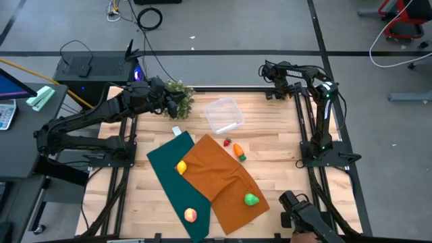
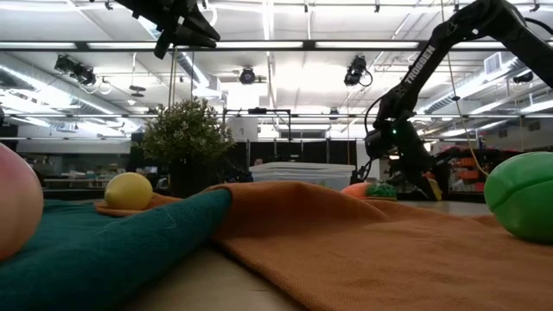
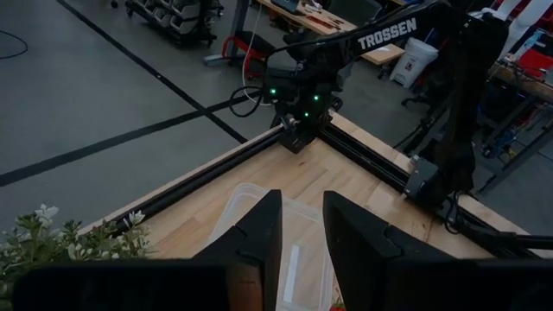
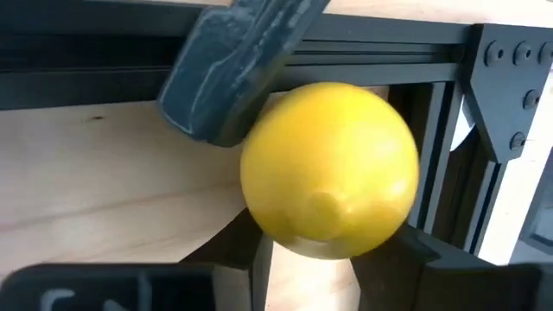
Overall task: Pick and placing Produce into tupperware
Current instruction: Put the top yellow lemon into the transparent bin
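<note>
My right gripper (image 4: 328,238) stands at the table's far right corner (image 1: 278,88), part open, with a yellow lemon (image 4: 328,168) at its fingertips. The arm hides the lemon in the high view. My left gripper (image 3: 302,233) hovers open by the potted plant (image 1: 179,94), pointing toward the clear tupperware (image 1: 224,115), which rests on the wood. A yellow fruit (image 1: 181,167) and a peach-coloured one (image 1: 191,214) lie on the green cloth (image 1: 169,169). On the orange cloth (image 1: 223,175) lies a green fruit (image 1: 251,199), with a carrot and a red piece (image 1: 227,142) just beyond the cloth's far edge. My right gripper's two fingers stand closer together than the lemon is wide. The fingers come steeply from above. The lemon's nubbed end (image 4: 324,207) faces the wrist. I cannot tell whether it touches the table.
The black table frame (image 4: 432,104) runs right beside the lemon, with a blue-grey piece (image 4: 229,69) just beyond it. The two cloths overlap mid-table. Bare wood lies around the tupperware and along the right side (image 1: 283,169).
</note>
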Controlling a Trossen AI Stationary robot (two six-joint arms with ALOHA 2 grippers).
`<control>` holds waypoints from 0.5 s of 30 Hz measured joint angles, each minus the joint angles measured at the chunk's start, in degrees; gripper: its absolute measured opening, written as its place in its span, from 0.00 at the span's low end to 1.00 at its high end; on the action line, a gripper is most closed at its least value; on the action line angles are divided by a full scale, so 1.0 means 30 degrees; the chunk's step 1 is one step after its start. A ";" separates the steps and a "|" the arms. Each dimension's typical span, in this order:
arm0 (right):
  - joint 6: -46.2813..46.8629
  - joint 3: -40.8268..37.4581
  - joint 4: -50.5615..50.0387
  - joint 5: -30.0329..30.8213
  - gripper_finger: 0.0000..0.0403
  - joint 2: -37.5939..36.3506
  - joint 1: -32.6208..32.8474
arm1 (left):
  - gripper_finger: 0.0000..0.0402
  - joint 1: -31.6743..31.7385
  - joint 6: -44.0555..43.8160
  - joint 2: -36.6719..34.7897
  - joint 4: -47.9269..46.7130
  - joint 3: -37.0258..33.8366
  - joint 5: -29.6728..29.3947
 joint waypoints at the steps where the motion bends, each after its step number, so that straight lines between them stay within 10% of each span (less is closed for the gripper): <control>1: -0.0006 0.0055 -0.0037 -0.0045 0.29 0.0000 -0.0029 | 0.23 0.0007 0.0006 0.0006 0.0000 0.0000 0.0006; 15: -0.0638 0.0351 -0.0420 0.0142 0.55 -0.0017 -0.0048 | 0.24 0.0005 0.0028 0.0006 -0.0007 0.0000 0.0006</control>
